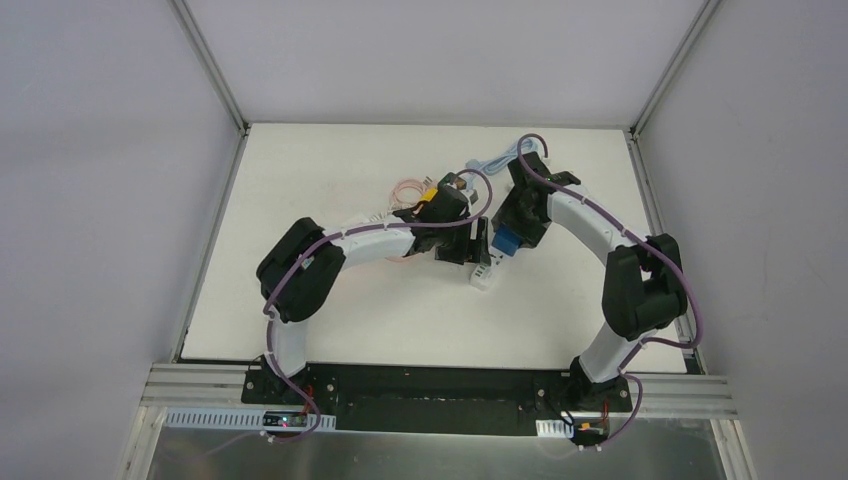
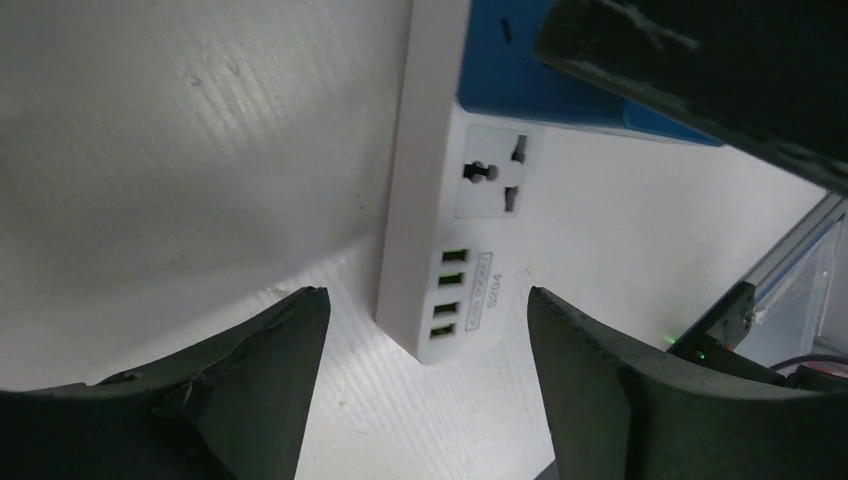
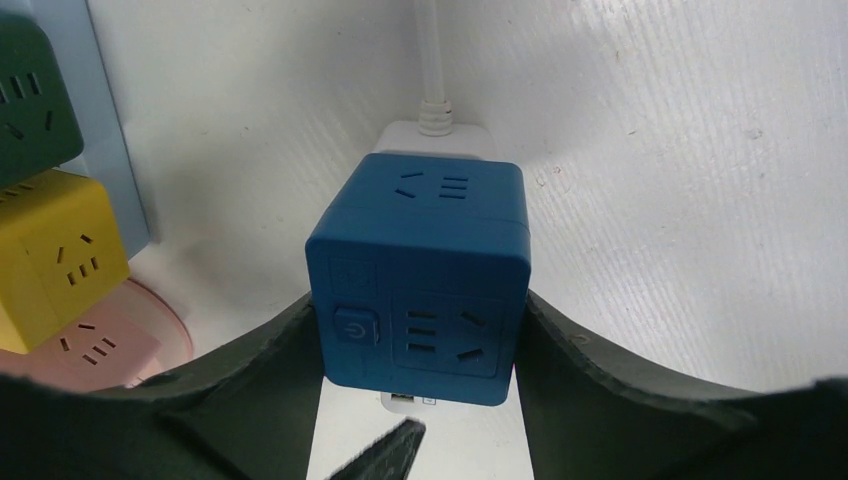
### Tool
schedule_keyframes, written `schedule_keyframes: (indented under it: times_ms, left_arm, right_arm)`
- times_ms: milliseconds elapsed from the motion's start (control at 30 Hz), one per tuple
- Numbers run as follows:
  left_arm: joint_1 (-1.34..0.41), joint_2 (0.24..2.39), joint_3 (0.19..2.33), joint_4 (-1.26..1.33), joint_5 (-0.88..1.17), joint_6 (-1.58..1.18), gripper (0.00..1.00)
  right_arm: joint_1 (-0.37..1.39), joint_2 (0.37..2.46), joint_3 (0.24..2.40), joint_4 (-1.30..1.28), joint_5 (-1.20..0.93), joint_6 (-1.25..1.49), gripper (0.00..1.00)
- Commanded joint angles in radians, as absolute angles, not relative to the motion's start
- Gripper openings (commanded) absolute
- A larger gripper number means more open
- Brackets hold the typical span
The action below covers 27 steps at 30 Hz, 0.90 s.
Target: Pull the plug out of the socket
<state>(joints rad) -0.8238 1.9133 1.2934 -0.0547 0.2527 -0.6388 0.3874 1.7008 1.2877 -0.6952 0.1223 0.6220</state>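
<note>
Left jaws: my left gripper stands open astride the USB end of the white power strip, with bare table showing on both sides of it.
Right jaws: my right gripper is clamped on the blue cube plug, one pad against each side face.
Plug: seated on the strip, towards its cord end, near the middle of the table.
Left wrist most clearly: a universal outlet and four green USB ports on the strip, on the near side of the cube.
Right wrist most clearly: the cube's power button, the white cord leaving the strip, and a green cube, yellow cube and pink cube at the far left.
Top view only: both my arms meet over the strip and hide most of it.
In the way: my right finger covers part of the cube in the left wrist view.
</note>
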Motion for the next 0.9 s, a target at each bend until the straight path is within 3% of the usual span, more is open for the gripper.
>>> schedule_keyframes:
  times_ms: [0, 167, 500, 600, 733, 867]
  left_arm:
    - [-0.825, 1.969, 1.31, -0.003, 0.276, -0.67, 0.72]
    - [-0.824, 2.007, 1.324, -0.038, 0.273, -0.671, 0.62]
    - [-0.839, 2.02, 1.26, -0.102, 0.218, -0.668, 0.44]
    - [-0.841, 2.022, 1.23, -0.099, 0.218, -0.683, 0.39]
    - [-0.841, 2.035, 1.218, -0.106, 0.225, -0.681, 0.33]
    - [-0.842, 2.053, 1.218, -0.11, 0.237, -0.681, 0.31]
  right_arm:
    - [0.383, 1.645, 1.283, -0.721, 0.084, 0.659, 0.35]
    - [0.382, 1.636, 1.287, -0.721, 0.056, 0.666, 0.22]
    - [0.382, 1.652, 1.305, -0.757, 0.024, 0.661, 0.13]
    - [0.384, 1.666, 1.319, -0.779, 0.022, 0.646, 0.0]
    - [0.402, 1.58, 1.248, -0.656, 0.046, 0.606, 0.0]
    - [0.389, 1.552, 1.235, -0.592, -0.076, 0.591, 0.0]
